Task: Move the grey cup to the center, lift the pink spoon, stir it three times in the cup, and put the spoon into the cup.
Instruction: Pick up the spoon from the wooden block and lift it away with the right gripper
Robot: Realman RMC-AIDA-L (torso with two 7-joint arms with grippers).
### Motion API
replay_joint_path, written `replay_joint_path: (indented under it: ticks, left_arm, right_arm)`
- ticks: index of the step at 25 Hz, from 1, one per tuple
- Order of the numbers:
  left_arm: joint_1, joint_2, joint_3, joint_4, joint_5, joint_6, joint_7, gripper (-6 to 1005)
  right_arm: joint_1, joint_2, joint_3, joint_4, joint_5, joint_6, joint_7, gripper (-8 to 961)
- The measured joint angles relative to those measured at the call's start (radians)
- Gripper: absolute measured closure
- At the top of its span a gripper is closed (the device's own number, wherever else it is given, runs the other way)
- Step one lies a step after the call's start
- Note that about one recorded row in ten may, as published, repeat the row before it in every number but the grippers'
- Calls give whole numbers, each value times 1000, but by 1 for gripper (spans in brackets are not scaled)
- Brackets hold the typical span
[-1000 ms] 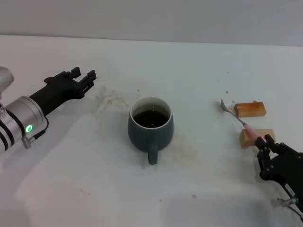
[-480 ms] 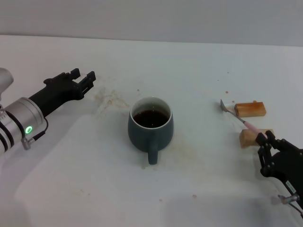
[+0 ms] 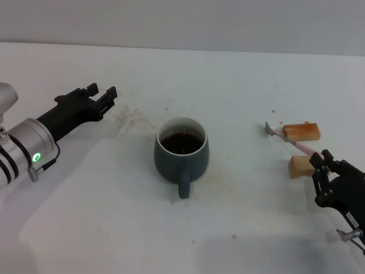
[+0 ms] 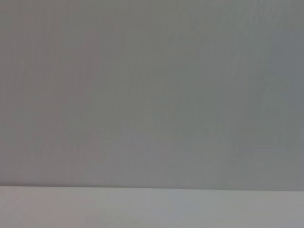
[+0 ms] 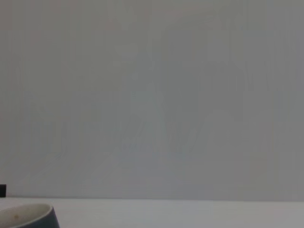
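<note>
The grey cup (image 3: 181, 155) stands mid-table holding dark brown liquid, its handle toward me; its rim (image 5: 27, 214) also shows in the right wrist view. The pink spoon (image 3: 290, 141) lies to the right, metal bowl beside the far wooden block, pink handle slanting over the near block. My right gripper (image 3: 321, 160) is low at the right edge, shut on the end of that handle. My left gripper (image 3: 101, 92) hovers open and empty, left of the cup and farther back.
Two tan wooden blocks (image 3: 301, 132) (image 3: 300, 166) sit under the spoon at the right. Brown stains (image 3: 130, 119) mark the white table behind and left of the cup. The left wrist view shows only a bare wall and a strip of table.
My right gripper has risen slightly, and the spoon's handle end has swung with it while the bowl stayed put. The left arm barely moved.
</note>
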Motion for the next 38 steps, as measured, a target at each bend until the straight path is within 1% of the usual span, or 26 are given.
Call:
replay_joint_path:
  ticks: [16, 27, 38]
  left_arm:
    - [3, -1, 0, 0, 0, 5, 0, 496]
    - [3, -1, -3, 0, 0, -1, 0, 497]
    - [9, -1, -14, 0, -2, -1, 3, 496]
  right_arm:
    - [22, -2, -2, -3, -1, -76, 0, 859]
    - [69, -2, 0, -5, 4, -117, 0, 859]
    - [93, -1, 7, -14, 7, -129, 0, 860]
